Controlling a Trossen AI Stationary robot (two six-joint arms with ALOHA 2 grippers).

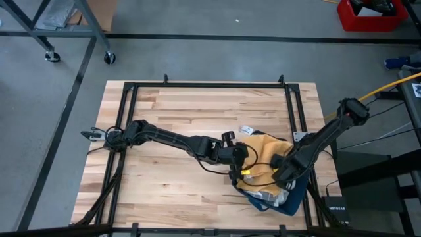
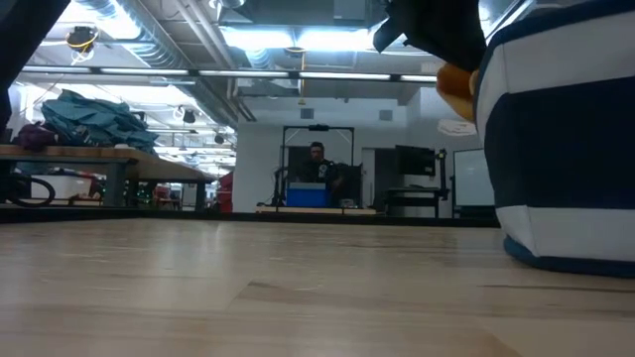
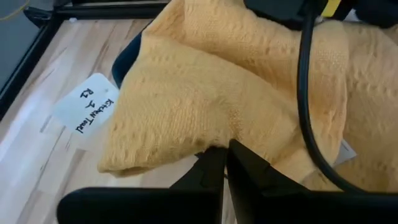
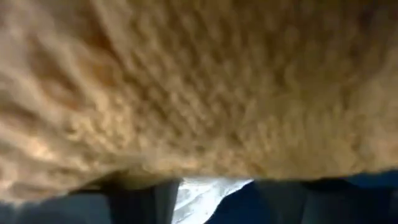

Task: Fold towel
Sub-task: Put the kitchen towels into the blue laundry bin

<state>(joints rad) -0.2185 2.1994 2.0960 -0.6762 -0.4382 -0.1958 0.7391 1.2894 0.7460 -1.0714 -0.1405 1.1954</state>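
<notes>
A yellow waffle-weave towel [image 1: 264,153] lies bunched in a navy and white striped fabric bin at the table's near right. My left gripper [image 1: 237,175] reaches in from the left and is shut at the towel's left edge [image 3: 186,134]. My right gripper [image 1: 283,175] points down into the heap from the right. Its fingers [image 4: 140,196] stand apart, with yellow cloth [image 4: 199,87] close over them and white cloth between them. My left gripper pinches a fold at the yellow towel's near left edge [image 3: 214,144] between its two fingertips, slanting down from the table's left. The cloth rises from the tips in a slack hump; one layer or several, I cannot tell. My right gripper is sunk in the cloth; whether its fingers touch it I cannot tell.
A white paper label [image 3: 86,112] sticks out above the wood just beyond the towel's far left side [image 1: 247,130]. A black cable [image 3: 305,93] of the arm hangs across the cloth. A black frame [image 1: 289,118] borders the work area. Bare wood [image 1: 177,112] spreads left and far.
</notes>
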